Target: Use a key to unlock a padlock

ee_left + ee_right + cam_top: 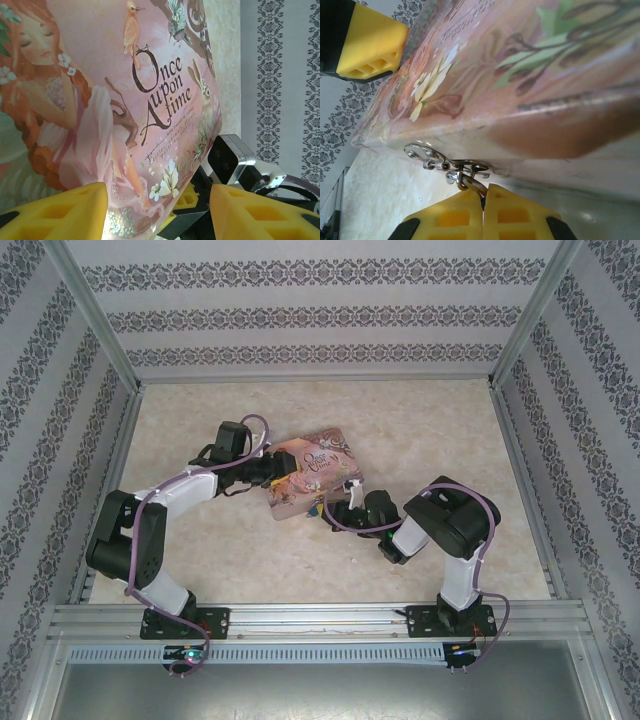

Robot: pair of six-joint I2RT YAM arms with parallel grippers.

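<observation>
The pink illustrated tin (pixel 310 475) lies mid-table. A silver hasp (pixel 427 154) hangs on its front wall, and the padlock's thin silver shackle (pixel 470 185) is looped through it. My right gripper (pixel 483 189) is shut beside the padlock just below the hasp, and from above the blue body shows next to its yellow fingers. No key is visible. My left gripper (pixel 159 200) is open at the tin's left end (pixel 125 100); the tin's corner lies between its yellow fingers (pixel 65 210), with a gap on the right side. From above, the left gripper (pixel 265 472) and right gripper (pixel 345 508) flank the tin.
Patterned walls (pixel 320 315) enclose the beige table (pixel 430 430) on three sides. A metal rail (pixel 320 620) runs along the near edge. The right arm's camera housing (pixel 232 157) sits close behind the tin's corner, and a left finger (pixel 370 45) shows beyond the lid.
</observation>
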